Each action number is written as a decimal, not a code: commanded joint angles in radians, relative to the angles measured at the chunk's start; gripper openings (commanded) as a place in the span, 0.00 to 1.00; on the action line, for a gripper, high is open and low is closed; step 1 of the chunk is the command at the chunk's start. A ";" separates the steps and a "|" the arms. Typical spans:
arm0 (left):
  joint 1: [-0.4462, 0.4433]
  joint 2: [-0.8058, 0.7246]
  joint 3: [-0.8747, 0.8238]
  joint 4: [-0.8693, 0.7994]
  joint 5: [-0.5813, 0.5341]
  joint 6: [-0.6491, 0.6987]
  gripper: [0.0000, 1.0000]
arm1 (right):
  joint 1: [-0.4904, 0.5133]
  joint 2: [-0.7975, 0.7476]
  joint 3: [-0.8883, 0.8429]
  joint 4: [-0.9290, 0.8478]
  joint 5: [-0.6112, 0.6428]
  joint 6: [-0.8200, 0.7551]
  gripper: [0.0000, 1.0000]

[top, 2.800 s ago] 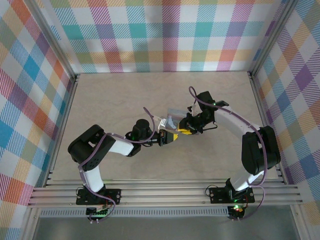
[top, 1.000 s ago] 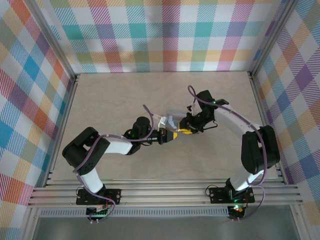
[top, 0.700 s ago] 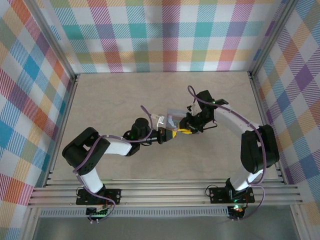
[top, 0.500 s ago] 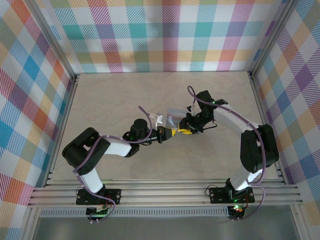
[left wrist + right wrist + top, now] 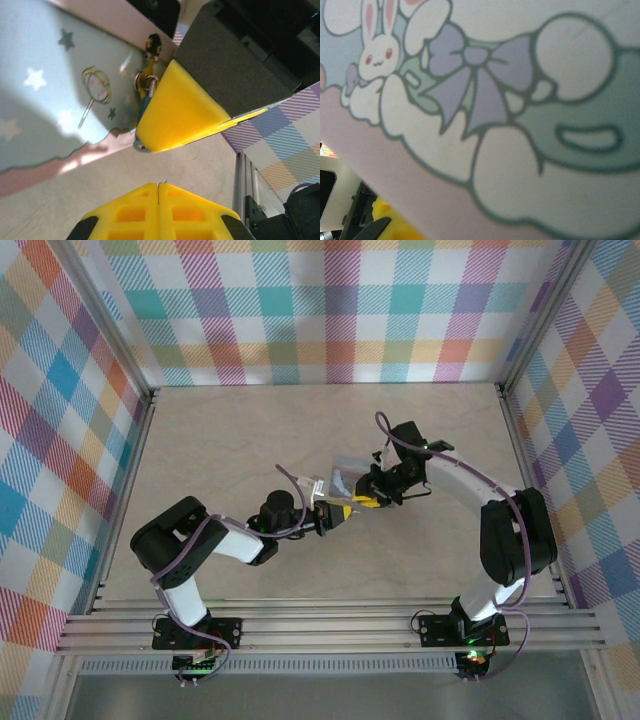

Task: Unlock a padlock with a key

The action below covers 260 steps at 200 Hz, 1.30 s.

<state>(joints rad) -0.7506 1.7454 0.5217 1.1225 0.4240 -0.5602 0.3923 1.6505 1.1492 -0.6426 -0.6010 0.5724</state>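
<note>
the left gripper (image 5: 159,192) sits clenched at 6 o'clock from the padlock (image 5: 145,102), whether the right gripper (image 5: 372,499) grips i cannot tell, and key insertion and turning seem not yet done.

I look down on a pale beige, faintly marbled tabletop (image 5: 220,440), evenly lit, with only soft shadows on it. Three plaid-patterned walls box it in: a back wall (image 5: 330,310), a left wall (image 5: 50,440) and a right wall (image 5: 600,420) (the same pastel checks of teal, orange, pink and purple all round). Silver aluminium posts (image 5: 118,335) run up the corners. Ribbed aluminium rails (image 5: 330,630) close the near edge, and a grey floor strip (image 5: 330,695) lies below them.
</note>
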 commanded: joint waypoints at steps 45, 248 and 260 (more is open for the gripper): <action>-0.004 -0.150 -0.106 -0.107 -0.070 0.050 0.00 | 0.072 0.079 -0.101 0.175 0.186 -0.022 0.00; 0.056 -0.762 0.015 -0.717 -0.076 -0.115 0.00 | 0.114 -0.479 -0.319 0.570 0.002 0.205 0.59; 0.056 -0.760 0.018 -0.664 -0.062 -0.156 0.00 | 0.114 -0.522 -0.342 0.643 -0.025 0.252 0.57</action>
<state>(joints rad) -0.7033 0.9909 0.5087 0.3176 0.2966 -0.5884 0.4988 1.1824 0.8639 -0.1413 -0.5484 0.7242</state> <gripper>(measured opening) 0.045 0.582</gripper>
